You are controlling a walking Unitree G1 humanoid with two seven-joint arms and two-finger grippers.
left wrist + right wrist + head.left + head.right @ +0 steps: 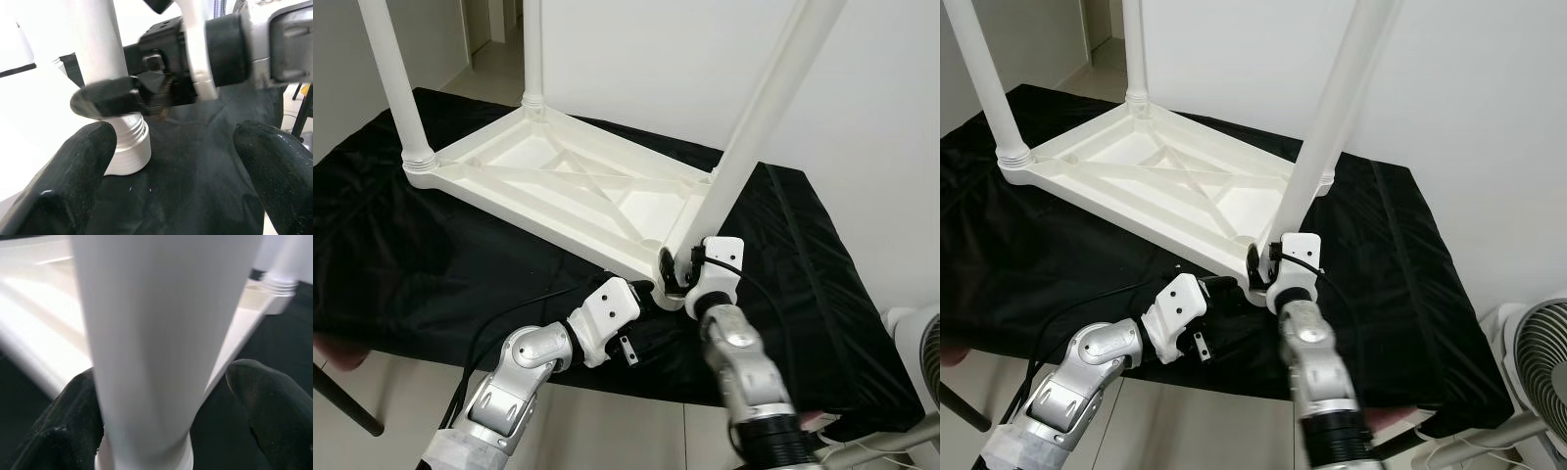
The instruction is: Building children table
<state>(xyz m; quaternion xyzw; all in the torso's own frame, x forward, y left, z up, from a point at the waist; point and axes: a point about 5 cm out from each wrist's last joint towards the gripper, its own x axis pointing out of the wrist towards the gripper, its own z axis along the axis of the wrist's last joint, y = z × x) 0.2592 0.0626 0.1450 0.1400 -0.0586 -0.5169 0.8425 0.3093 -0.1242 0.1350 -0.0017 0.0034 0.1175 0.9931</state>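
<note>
Both grippers meet at the upturned white table's point(558, 186) near corner: right gripper point(677, 266) fingers straddle the leg point(754, 127); left gripper point(171, 161) spread wide.

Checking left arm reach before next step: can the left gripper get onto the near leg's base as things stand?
Probably yes. The left gripper is open and faces the near leg at its threaded base, with bare black cloth between. But the right gripper already straddles that leg just above, so room is tight.
</note>
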